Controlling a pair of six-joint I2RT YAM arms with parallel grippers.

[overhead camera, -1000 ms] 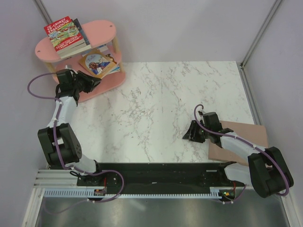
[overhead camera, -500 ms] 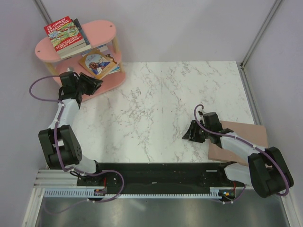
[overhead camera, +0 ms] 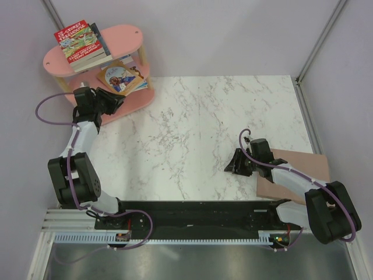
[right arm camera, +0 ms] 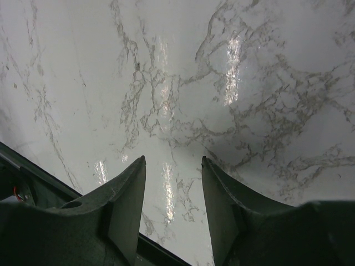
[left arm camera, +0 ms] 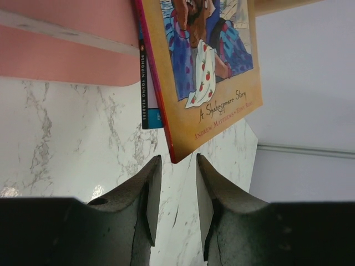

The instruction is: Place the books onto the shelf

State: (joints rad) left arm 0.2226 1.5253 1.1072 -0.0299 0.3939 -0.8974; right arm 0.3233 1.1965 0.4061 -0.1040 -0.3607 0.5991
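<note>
- My left claw (overhead camera: 118, 102) sits at the far-left corner of the worktop (overhead camera: 198, 128). It is just in front of the shelf (overhead camera: 125, 35), level with the lower boards.
- This claw is released. In my wrist view the two fingers (left arm camera: 150, 188) stand apart with a clear gap, and they grip nothing.
- The near corner of the orange book (left arm camera: 211, 72) hangs right at the mouth of that gap. As far as I can tell, it touches neither finger.
- The orange book lies cover up on the shelf's middle board and juts out past the board's edge toward my claw.
- A second book (left arm camera: 145, 88) lies under it. Its black-and-blue spine reads "Penguin Young Readers", and it sticks out less far than the orange book.
- The red book (overhead camera: 77, 39) lies on top of a small stack (overhead camera: 93, 58) at the left end of the shelf's top board, slightly overhanging the edge. I cannot count the books in that stack.
- My right claw (overhead camera: 233, 164) is at the near right, low over bare marble and well apart from the shelf.
- This claw is released too. Its fingers are spread, with only worktop showing between them.
- A plain brown board (overhead camera: 303, 166) lies flat at the right edge of the worktop. It is partly under my right arm, just to the right of that claw.
</note>
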